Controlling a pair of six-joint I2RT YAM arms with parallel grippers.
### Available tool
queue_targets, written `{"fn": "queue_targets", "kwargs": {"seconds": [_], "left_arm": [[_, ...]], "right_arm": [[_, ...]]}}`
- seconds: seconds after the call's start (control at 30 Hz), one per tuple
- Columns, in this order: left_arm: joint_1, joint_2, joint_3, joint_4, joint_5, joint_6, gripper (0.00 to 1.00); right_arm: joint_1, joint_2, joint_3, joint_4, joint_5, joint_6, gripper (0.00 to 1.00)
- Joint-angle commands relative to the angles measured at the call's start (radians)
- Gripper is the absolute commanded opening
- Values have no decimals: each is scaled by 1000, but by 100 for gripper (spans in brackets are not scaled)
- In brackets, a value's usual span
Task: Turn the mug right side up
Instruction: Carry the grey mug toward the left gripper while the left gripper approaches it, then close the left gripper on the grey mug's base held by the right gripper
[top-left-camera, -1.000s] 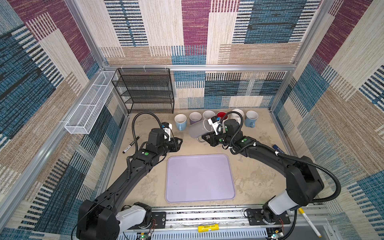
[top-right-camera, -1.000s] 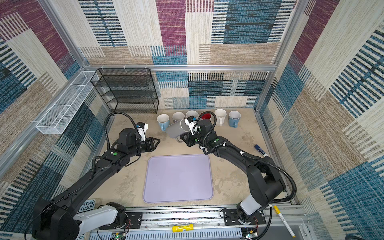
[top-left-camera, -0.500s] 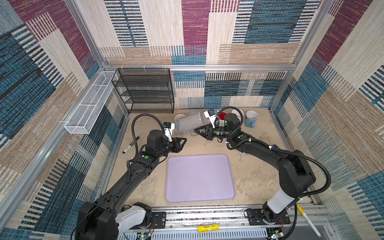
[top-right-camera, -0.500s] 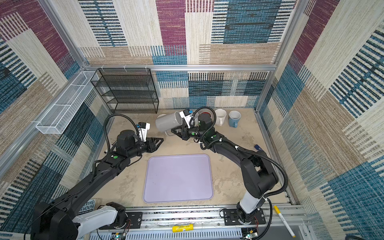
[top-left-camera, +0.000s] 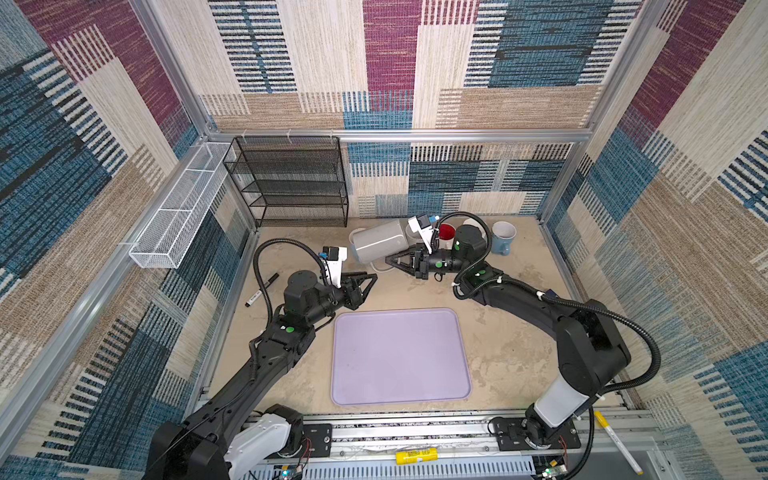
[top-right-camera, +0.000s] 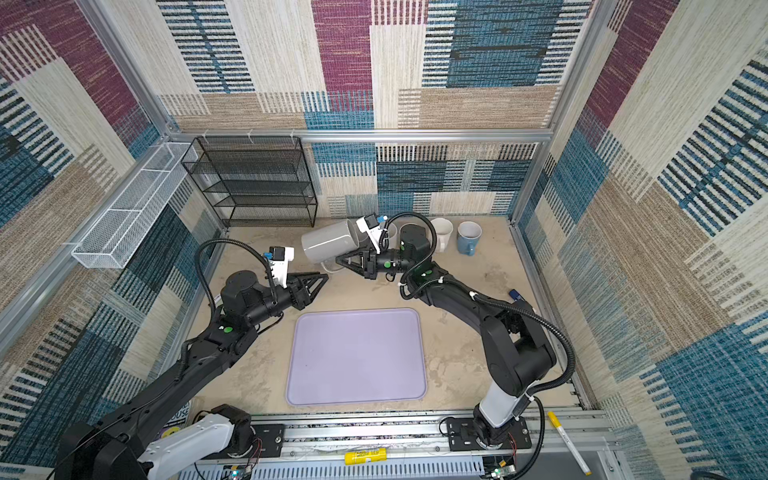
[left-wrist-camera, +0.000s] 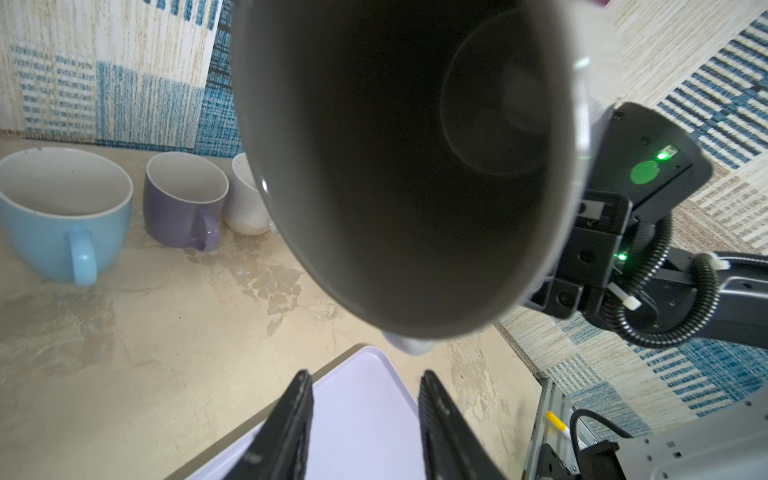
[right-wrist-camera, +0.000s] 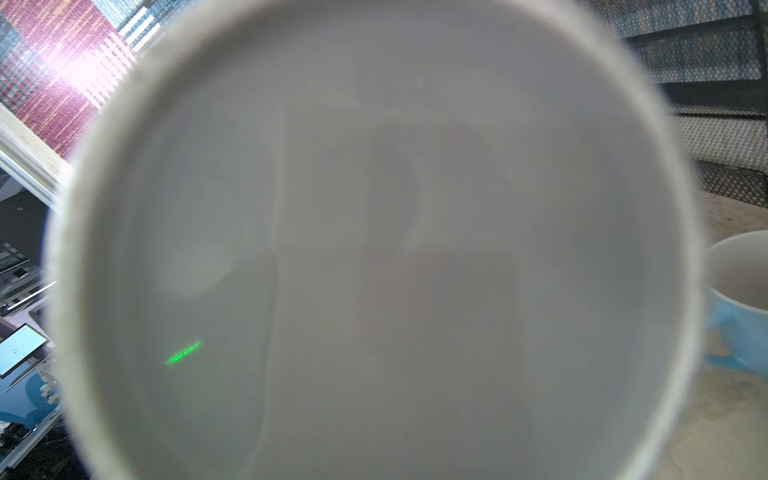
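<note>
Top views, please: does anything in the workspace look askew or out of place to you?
Yes. The grey mug hangs on its side in the right gripper, mouth toward the left gripper, while the blue mug by the back wall stands upright. A black marker also lies loose near the left wall.

Both top views are bright, even and sharp, edges bowed, with soft shadows on the table (top-left-camera: 511, 345). In the right wrist view the mug (right-wrist-camera: 374, 249) is a grey blur with a green glint, pink glare beside it; its inside is dark in the left wrist view.
</note>
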Motion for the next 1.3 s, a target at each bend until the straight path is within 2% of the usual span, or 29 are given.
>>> {"fn": "queue_targets", "kwargs": {"seconds": [0.0,0.37,0.43,0.53,0.9,1.27], "left_arm": [[-2,-21,-26,148,35,-45,43],[-3,-24,-66,290,86,-86,42],[-3,-21,-83,367,121,-104,28],[-4,-16,-106,439,138,-127,23],[-4,-26,-113,483,179,-147,23],[-4,-56,-124,510,199,-158,17]], "right_arm": [[2,0,-7,171,-61,52,0],[36,-5,-17,230,-91,74,0],[47,-5,-20,245,-87,79,0],[57,-3,-27,283,-85,99,0],[100,24,-18,351,-100,134,0],[113,60,-3,419,-149,185,0]]}}
